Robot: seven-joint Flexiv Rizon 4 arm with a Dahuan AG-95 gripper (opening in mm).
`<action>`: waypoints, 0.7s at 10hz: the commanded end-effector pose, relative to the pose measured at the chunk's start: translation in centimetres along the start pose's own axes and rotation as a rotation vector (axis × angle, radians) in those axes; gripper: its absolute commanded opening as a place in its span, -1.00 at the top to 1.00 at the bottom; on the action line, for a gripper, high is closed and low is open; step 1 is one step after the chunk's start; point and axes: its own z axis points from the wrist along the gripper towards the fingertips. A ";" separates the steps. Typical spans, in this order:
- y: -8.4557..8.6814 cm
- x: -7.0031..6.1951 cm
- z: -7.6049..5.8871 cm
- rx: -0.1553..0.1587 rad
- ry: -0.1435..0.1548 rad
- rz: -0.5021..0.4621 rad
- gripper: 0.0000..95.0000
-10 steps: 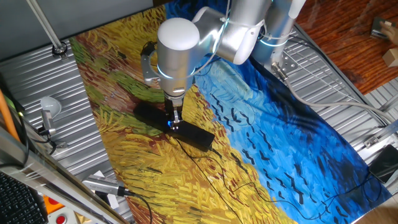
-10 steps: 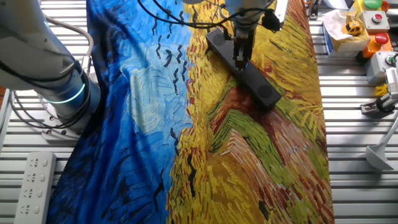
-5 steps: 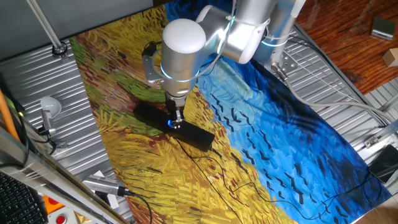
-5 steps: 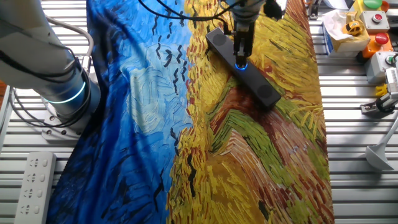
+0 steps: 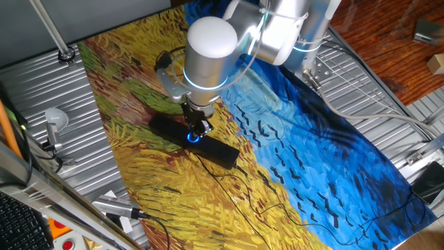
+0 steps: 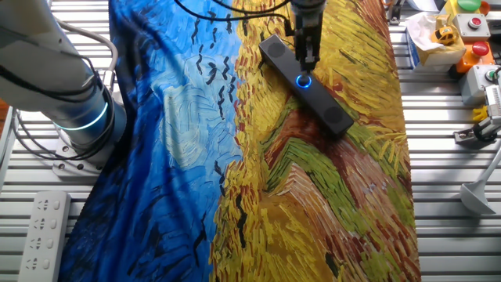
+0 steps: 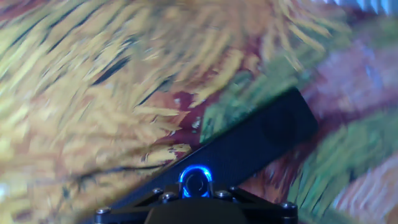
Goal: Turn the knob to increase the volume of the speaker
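From the hand view we look straight down on the knob (image 7: 196,182), its blue ring fully in sight just ahead of the gripper (image 7: 196,199) body; the fingertips themselves show at the bottom edge there, and the cloth (image 7: 93,93) around it is smeared with motion blur. A second ago the fingers stood down over the ring and hid most of its glow; half a second ago the glow showed beneath them; now the ring shines clear in both fixed views, with the gripper (image 6: 306,61) raised just above and slightly behind it. So we have let go and lifted. We cannot tell how far apart the fingers are, but they hold nothing.

We judge that the turn is done, or that one stroke of it is done and we are pulling back, either to finish or to re-grip for another twist. Nothing in the pictures tells us whether the volume actually rose.

Further out, the speaker (image 5: 194,139) lies slantwise on the yellow part of the cloth, where it lay a second ago, its thin cable (image 5: 229,182) trailing off its end toward the table edge. The arm (image 5: 208,48) leans in from the blue side.
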 end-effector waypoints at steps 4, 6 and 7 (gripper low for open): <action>0.4 0.0 -2.1 0.002 0.028 -0.592 0.60; -0.2 0.0 -2.2 -0.012 0.061 -0.585 1.00; -1.9 0.2 -2.2 -0.026 0.066 -0.612 1.00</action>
